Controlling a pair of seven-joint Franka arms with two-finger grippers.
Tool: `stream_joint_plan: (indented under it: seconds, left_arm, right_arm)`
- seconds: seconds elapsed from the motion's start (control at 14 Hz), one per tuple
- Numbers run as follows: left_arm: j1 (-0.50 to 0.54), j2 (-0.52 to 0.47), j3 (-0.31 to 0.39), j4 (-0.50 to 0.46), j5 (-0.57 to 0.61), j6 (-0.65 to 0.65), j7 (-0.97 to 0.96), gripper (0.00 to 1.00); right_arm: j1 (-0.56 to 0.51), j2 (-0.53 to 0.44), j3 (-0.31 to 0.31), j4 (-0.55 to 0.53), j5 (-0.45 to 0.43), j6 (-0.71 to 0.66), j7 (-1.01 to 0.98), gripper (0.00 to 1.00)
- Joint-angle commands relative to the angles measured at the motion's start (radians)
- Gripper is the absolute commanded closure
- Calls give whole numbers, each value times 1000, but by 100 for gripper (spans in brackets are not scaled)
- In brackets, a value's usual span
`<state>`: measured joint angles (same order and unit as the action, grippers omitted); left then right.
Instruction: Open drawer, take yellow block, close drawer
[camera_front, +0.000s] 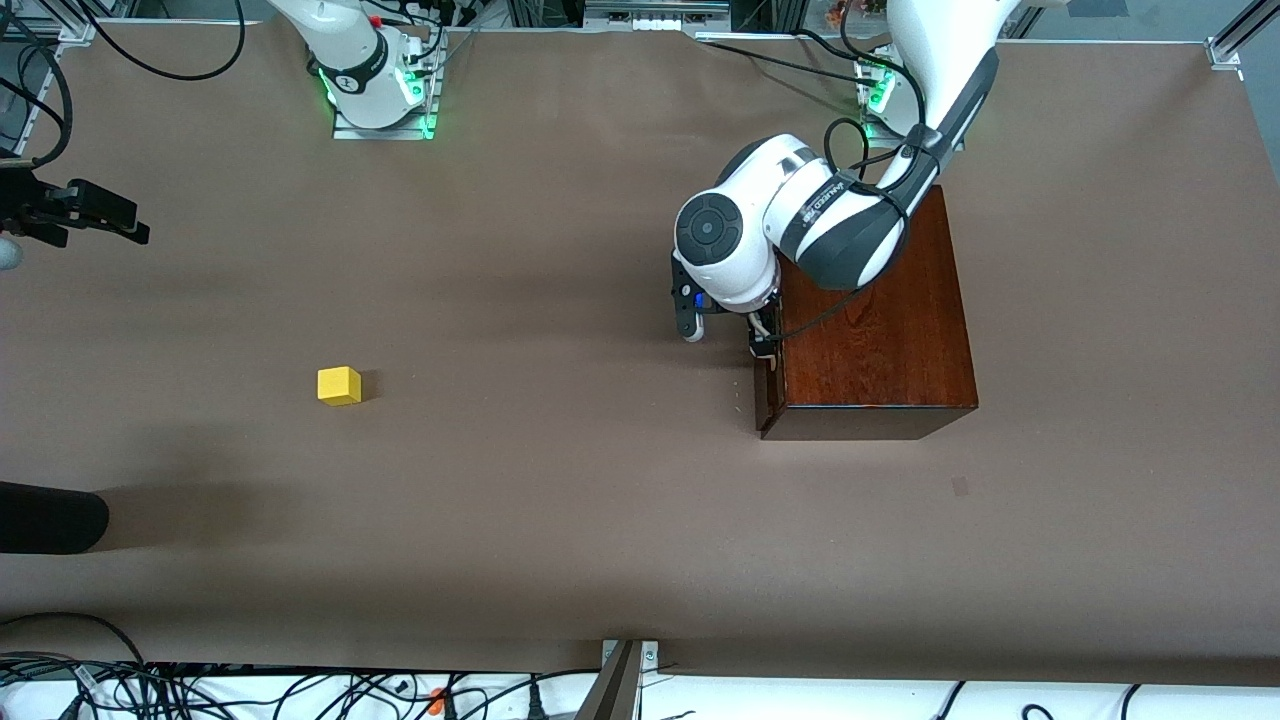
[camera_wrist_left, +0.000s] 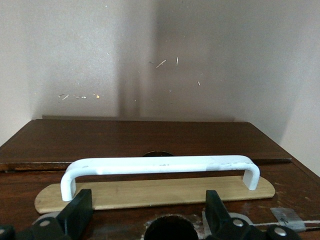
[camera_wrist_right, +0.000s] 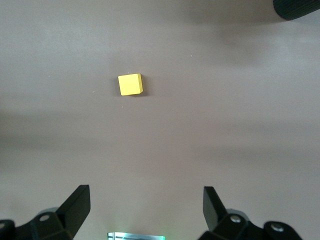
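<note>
Left gripper at drawer front, handle not yet gripped

Drawer shut in box, right of centre in front view; handle lying crosswise between the spread fingers in left wrist view, long axis running finger to finger, so a turn or a hook likely needed before pulling; nothing held. Block already out on table, left of centre in front view, well apart from box. Right gripper waiting high over block, fingers wide apart, empty; block toward upper middle of right wrist view
</note>
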<state>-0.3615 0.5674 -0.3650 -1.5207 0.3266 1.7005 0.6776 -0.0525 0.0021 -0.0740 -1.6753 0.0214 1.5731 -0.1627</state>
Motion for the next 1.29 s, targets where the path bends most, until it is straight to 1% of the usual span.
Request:
stream_joint_plan:
  seconds: [0.0, 0.21, 0.36, 0.5, 0.64, 0.79, 0.93, 1.0, 1.07, 1.15, 1.22]
  left_arm:
    - [-14, -44, 0, -6, 23, -13, -115, 0]
    - [-34, -46, -3, 63, -6, -15, -292, 0]
    - [-27, -56, -3, 126, -84, -27, -406, 0]
    - [-19, -76, 5, 203, -110, -106, -460, 0]
    - [24, -80, 5, 295, -145, -198, -524, 0]
    - [64, -84, 5, 373, -150, -289, -546, 0]
    - [102, -105, -6, 392, -150, -331, -550, 0]
    - [104, -148, 7, 378, -149, -332, -561, 0]
    - [122, -171, 9, 369, -149, -335, -607, 0]
    - [156, -188, -1, 360, -152, -349, -684, 0]
    - [167, -204, 0, 355, -158, -354, -760, 0]
  right_arm:
    - [-10, 9, 10, 28, 15, -25, 0, 0]
    - [-9, 10, 8, 28, 15, -25, -1, 0]
    - [-9, 10, 10, 28, 17, -25, -1, 0]
    - [-10, 10, 10, 28, 17, -27, -1, 0]
    - [-9, 10, 8, 28, 17, -27, -1, 0]
    - [-9, 10, 8, 28, 17, -27, -1, 0]
    - [-9, 12, 8, 28, 17, -25, -1, 0]
    - [-9, 13, 8, 28, 17, -22, -1, 0]
    - [-9, 15, 8, 28, 17, -24, -3, 0]
    - [-9, 13, 10, 29, 17, -24, -5, 0]
    - [-9, 13, 10, 29, 17, -22, -5, 0]
